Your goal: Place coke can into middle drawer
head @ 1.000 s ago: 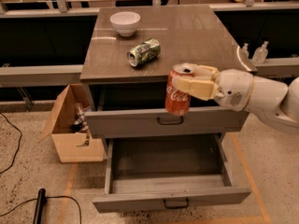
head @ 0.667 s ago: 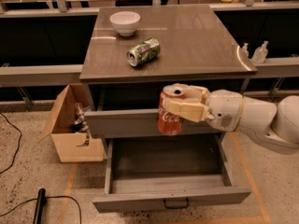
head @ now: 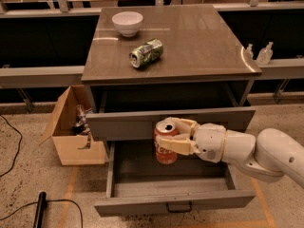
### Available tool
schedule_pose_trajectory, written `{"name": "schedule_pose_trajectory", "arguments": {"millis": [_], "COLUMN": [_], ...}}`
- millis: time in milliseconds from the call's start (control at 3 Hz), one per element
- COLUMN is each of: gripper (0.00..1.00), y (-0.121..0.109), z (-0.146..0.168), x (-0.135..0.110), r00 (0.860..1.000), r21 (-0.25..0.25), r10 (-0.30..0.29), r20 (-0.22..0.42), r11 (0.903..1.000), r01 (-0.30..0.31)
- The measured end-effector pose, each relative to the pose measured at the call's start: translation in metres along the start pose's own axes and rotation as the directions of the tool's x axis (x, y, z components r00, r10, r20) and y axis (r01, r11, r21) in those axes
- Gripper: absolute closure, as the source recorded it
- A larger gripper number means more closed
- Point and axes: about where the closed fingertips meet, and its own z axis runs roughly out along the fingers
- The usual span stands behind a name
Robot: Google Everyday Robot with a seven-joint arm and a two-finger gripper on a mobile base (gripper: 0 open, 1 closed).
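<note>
The red coke can (head: 165,145) stands upright in my gripper (head: 177,136), whose cream fingers (head: 182,146) are shut around its side. The can hangs over the open cavity of the middle drawer (head: 176,201), which is pulled far out at the bottom of the grey cabinet. The can's base is below the level of the upper drawer front (head: 128,126), inside the drawer's space. My white arm (head: 256,151) reaches in from the right.
A green-and-white can (head: 146,52) lies on its side on the cabinet top (head: 199,37), with a white bowl (head: 127,23) behind it. An open cardboard box (head: 76,127) stands on the floor to the left. Two small bottles (head: 264,53) stand on the right ledge.
My gripper has moved the coke can down and to the left, from beside the upper drawer front to low over the open middle drawer.
</note>
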Motion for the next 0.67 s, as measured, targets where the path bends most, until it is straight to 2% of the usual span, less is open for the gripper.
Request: {"name": "schedule_pose_trajectory", "arguments": {"millis": [333,667], "gripper": [1.00,1.00], "y": [0.000,-0.007], "z": [0.000,-0.003], "x": [0.000,0.037], "r00": [1.000,0.999], "r21": [0.000,0.037], "r10": [0.001,-0.006], "r20": [0.000,-0.047], "r11": [1.0000,0.9993], "r01": [-0.001,0.008]}}
